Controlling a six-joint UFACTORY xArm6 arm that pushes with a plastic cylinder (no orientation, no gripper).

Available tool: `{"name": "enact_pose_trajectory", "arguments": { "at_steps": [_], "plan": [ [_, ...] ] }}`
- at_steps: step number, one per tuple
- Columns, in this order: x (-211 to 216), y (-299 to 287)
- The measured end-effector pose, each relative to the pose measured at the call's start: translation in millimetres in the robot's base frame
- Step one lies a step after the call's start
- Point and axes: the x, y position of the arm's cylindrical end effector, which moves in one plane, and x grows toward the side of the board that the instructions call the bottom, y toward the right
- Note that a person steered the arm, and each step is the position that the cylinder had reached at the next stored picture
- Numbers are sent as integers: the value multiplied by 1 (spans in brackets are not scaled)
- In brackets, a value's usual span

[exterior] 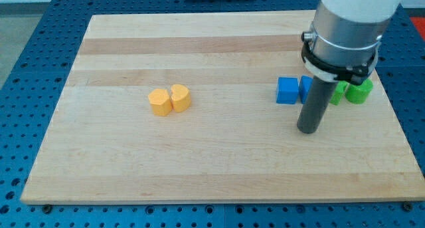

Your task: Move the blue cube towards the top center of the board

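Note:
The blue cube (287, 90) sits on the wooden board (219, 161) at the view's right, about mid-height. A second blue block (305, 88) touches its right side and is partly hidden by the rod. My tip (307, 130) rests on the board just below and to the right of the blue cube, a short gap away from it. The rod rises from the tip into the arm's grey body (348, 25) at the view's top right.
Two green blocks (359, 90) lie right of the blue ones, one (338, 93) partly hidden behind the rod. Two yellow blocks, one hexagonal (159, 102) and one heart-like (180, 97), touch each other left of centre. The board lies on a blue perforated table (26, 48).

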Motion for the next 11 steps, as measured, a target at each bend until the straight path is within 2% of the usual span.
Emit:
{"name": "enact_pose_trajectory", "arguments": {
  "at_steps": [3, 6, 8, 11],
  "plan": [
    [-60, -9],
    [-98, -80],
    [-156, -68],
    [-214, -126]
  ]
}}
